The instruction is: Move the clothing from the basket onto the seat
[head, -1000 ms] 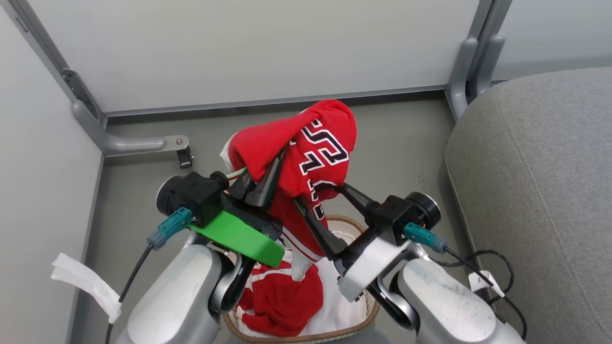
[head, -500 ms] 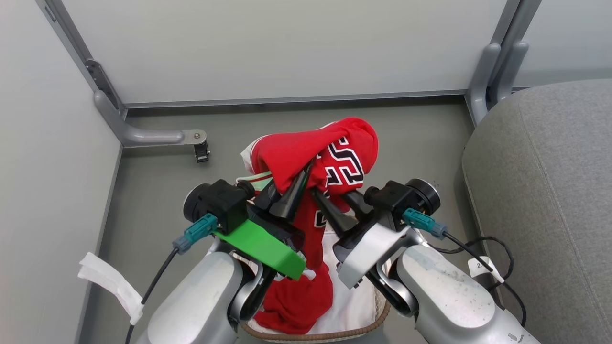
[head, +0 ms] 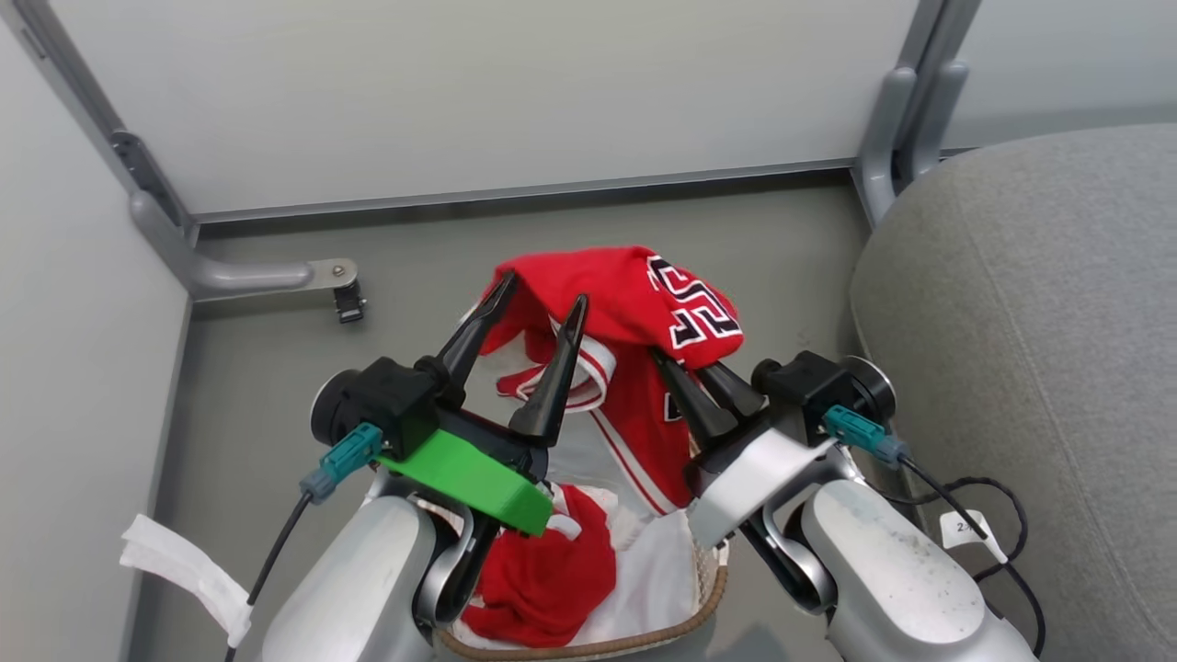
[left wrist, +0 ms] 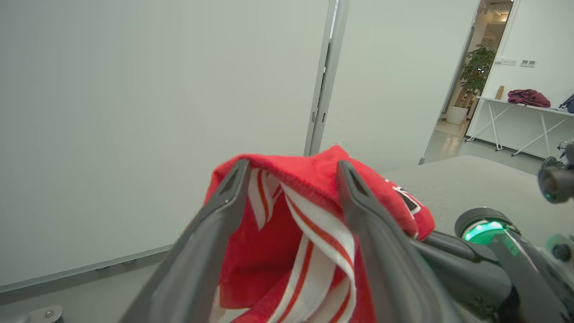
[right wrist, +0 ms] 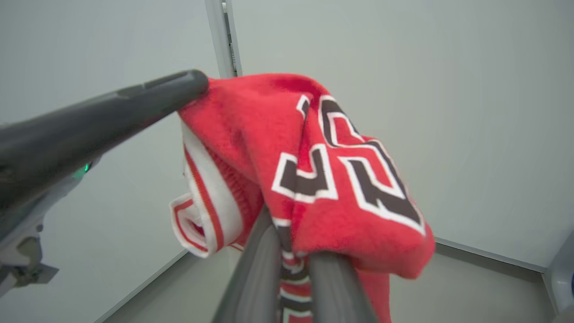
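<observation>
Right claw pinches jersey above basket — left claw spread.

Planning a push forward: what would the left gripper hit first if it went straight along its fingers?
The red jersey: it drapes across the open fingertips of the left gripper. Behind it stands the pale wall panel, though how far off is unclear.

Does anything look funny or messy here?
Yes: the jersey hangs crooked. The right gripper pinches one bunched part, while another fold is just hooked over the open left gripper, and its tail dangles over the basket.
</observation>
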